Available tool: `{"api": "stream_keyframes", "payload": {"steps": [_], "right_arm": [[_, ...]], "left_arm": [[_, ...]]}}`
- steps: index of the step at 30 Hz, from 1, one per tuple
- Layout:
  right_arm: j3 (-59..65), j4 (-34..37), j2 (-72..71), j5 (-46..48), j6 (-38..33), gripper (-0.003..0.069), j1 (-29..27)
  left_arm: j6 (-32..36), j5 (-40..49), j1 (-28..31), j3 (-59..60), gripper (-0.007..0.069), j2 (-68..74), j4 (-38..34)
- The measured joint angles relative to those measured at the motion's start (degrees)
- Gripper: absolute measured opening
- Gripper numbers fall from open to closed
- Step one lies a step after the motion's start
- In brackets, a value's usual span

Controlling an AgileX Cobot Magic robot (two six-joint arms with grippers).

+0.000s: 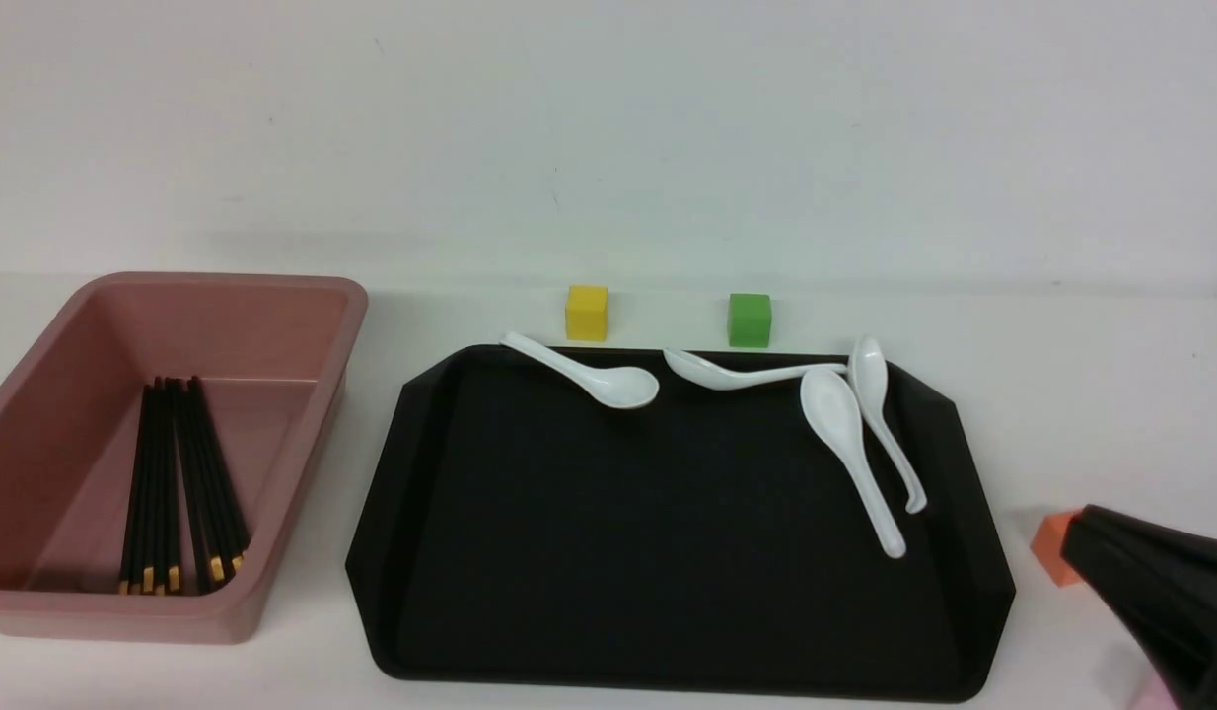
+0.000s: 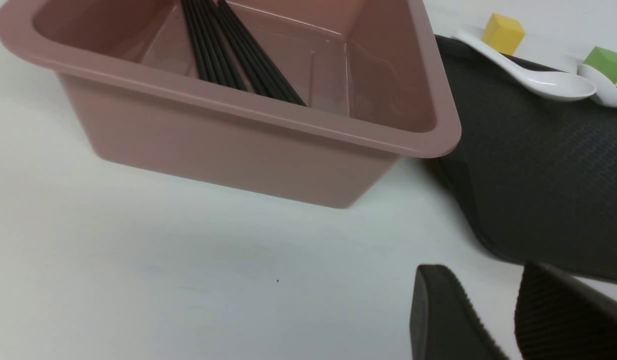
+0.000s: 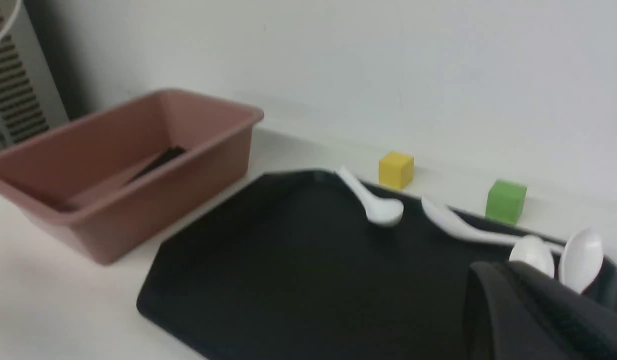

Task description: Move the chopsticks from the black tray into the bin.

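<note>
My right hand (image 1: 1176, 606) runs off the front view's lower-right corner, fingertips in view, grip nearly closed and empty. It covers part of an orange block (image 1: 1050, 545). The left wrist view's top edge crops the chopsticks (image 2: 238, 55) and the bin (image 2: 268, 150). Right wrist view is blurred.

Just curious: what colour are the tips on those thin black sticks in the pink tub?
Yellow bands on the thin black chopsticks, clearest in the front view.
</note>
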Motion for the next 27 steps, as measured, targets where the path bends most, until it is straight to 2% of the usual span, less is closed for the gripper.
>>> {"api": "stream_keyframes", "payload": {"steps": [5, 7, 16, 23, 27], "right_arm": [[3.1, -0.5, -6.4, 0.2, -2.3, 0.0041, -4.2], [6.9, -0.5, -11.4, 1.6, -2.3, 0.0043, -9.2], [15.8, -0.5, -28.9, 11.2, -2.4, 0.0057, -22.6], [15.8, -0.7, -32.6, 22.4, -2.4, 0.0065, -27.7], [15.8, -0.7, -32.6, 28.2, -2.4, 0.0073, -28.2]], "left_arm": [[0.0, 0.0, 0.0, 0.0, 0.0239, 0.0, 0.0], [0.0, 0.0, 0.0, 0.0, 0.0239, 0.0, 0.0], [0.0, 0.0, 0.0, 0.0, 0.0239, 0.0, 0.0], [0.0, 0.0, 0.0, 0.0, 0.0239, 0.0, 0.0], [0.0, 0.0, 0.0, 0.0, 0.0239, 0.0, 0.0]]}}
